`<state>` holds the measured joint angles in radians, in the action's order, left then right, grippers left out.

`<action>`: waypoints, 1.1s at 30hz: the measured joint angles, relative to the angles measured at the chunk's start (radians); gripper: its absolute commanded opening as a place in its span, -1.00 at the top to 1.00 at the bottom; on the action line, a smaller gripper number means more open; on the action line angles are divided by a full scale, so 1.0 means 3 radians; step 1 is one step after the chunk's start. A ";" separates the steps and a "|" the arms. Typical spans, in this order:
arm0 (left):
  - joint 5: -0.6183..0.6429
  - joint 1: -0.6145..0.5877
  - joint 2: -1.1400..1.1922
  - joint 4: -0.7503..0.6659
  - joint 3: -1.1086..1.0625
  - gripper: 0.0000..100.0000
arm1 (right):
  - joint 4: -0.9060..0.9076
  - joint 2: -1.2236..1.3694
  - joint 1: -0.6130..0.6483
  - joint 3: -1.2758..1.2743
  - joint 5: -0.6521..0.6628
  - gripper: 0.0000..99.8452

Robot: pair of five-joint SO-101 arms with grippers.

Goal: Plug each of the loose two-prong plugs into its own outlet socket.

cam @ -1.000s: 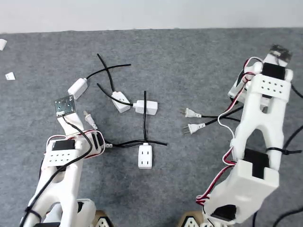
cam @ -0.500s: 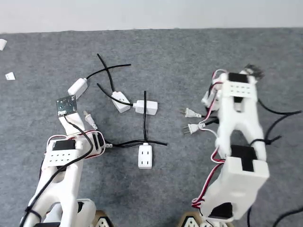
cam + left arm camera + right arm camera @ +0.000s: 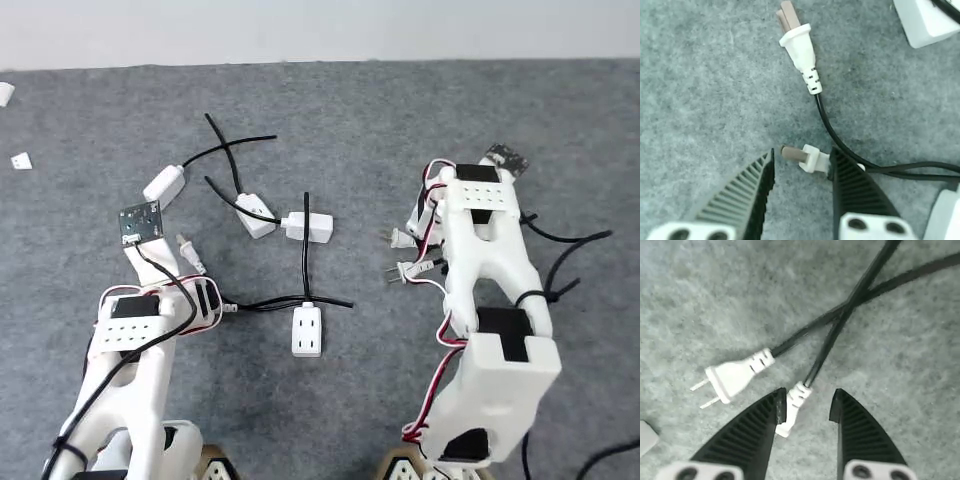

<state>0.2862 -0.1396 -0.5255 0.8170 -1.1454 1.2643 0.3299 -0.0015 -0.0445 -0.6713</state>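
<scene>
Grey carpet point(image 3: 380, 120) gives these plugs little to slide on, so my worry is a bad first pinch on either side. My right gripper point(image 3: 810, 392) hangs open over two crossing black cables point(image 3: 847, 305). Its jaws straddle the ribbed neck of the nearer plug point(image 3: 796, 397) rather than its body, which runs under one finger point(image 3: 755, 425). If I shut here, I judge I'd catch that ribbed neck, and drag the silver-pronged plug point(image 3: 730, 380) lying just beside it. My left gripper point(image 3: 802, 152) is open too, low over the carpet, with a short white plug point(image 3: 807, 157) between the jaws but tucked against one side, not centred. Closing could twist it so the prongs point off-line, and a tilted plug won't seat. The brown-pronged plug point(image 3: 799, 45) lies beyond it, untouched. The white outlet sockets point(image 3: 307, 330) lie loose around the middle of the table, apart from the right-hand plugs, so I expect one could skate away when a plug is pushed at it. As for pose, the left arm point(image 3: 135, 335) is folded short at the near left with its wrist tipped down. The right arm point(image 3: 485, 250) reaches forward from the near edge, wrist bent steeply down over its two plugs.
</scene>
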 measured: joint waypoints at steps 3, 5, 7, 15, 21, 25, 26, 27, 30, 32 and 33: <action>0.0000 0.0000 0.0000 0.0000 0.0000 0.67 | 0.0051 -0.0020 0.0000 -0.0041 0.0000 0.69; 0.0000 0.0000 0.0000 0.0000 0.0000 0.67 | 0.0061 -0.0041 0.0005 -0.0118 0.0005 0.69; 0.0000 0.0000 0.0000 0.0000 0.0000 0.67 | 0.0061 -0.0041 0.0010 -0.0128 0.0005 0.69; -0.0066 0.0000 0.0000 0.0000 0.0000 0.67 | -0.0292 -0.0005 0.0051 -0.0230 0.0010 0.79; -0.0077 0.0000 0.0000 0.0000 0.0000 0.67 | -0.0384 0.0102 0.0051 -0.0230 0.0010 0.80; -0.0077 0.0000 0.0000 0.0000 0.0000 0.67 | -0.0389 0.0184 0.0056 -0.0225 0.0010 0.80; -0.0077 0.0000 0.0000 0.0000 0.0000 0.67 | -0.0389 0.0220 0.0056 -0.0225 0.0010 0.80; -0.0077 0.0000 0.0000 0.0000 0.0000 0.67 | -0.0394 0.0251 0.0056 -0.0210 0.0010 0.80; -0.0077 0.0000 0.0000 0.0000 0.0000 0.67 | -0.0394 0.0353 0.0051 -0.0113 0.0010 0.90; -0.0077 0.0000 0.0000 0.0000 0.0000 0.67 | -0.0338 0.0399 0.0046 -0.0041 0.0010 1.00; -0.0077 0.0000 0.0000 0.0000 0.0000 0.67 | -0.0302 0.0404 0.0041 -0.0015 0.0010 0.98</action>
<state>0.2631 -0.1396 -0.5255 0.8170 -1.1454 1.1738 0.4511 0.0107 -0.0491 -0.6682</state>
